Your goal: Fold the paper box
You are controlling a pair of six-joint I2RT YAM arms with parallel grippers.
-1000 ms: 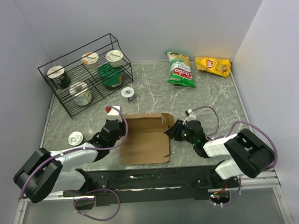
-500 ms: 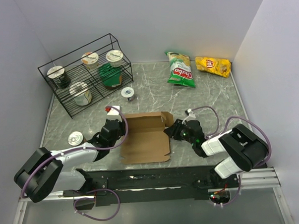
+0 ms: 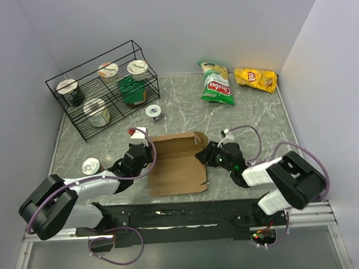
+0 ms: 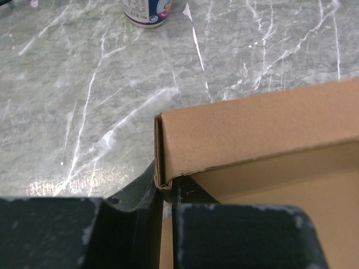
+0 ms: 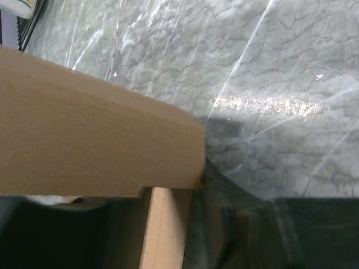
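While lying low between the two arms, near the front edge of the marbled tabletop point(image 3: 256, 116): paper box point(image 3: 176, 167), brown base flat, rear wall folded up. Pinched at the rear left corner by the left claw point(image 3: 145, 151), drawn narrow, with fingers point(image 4: 148, 193) pressed onto the doubled cardboard edge. Flanked on the right side by the right claw point(image 3: 203, 156), part-way closed around a raised flap, with cardboard running between the dark fingers point(image 5: 235, 224). Just behind the box, a small cup point(image 3: 154, 112); beside the left arm, a can point(image 3: 90, 166). Well apart at rear left, a wire rack point(image 3: 83, 124) holding cups; at rear right, a green chip bag point(image 3: 216, 84) and a yellow chip bag point(image 3: 256, 79).
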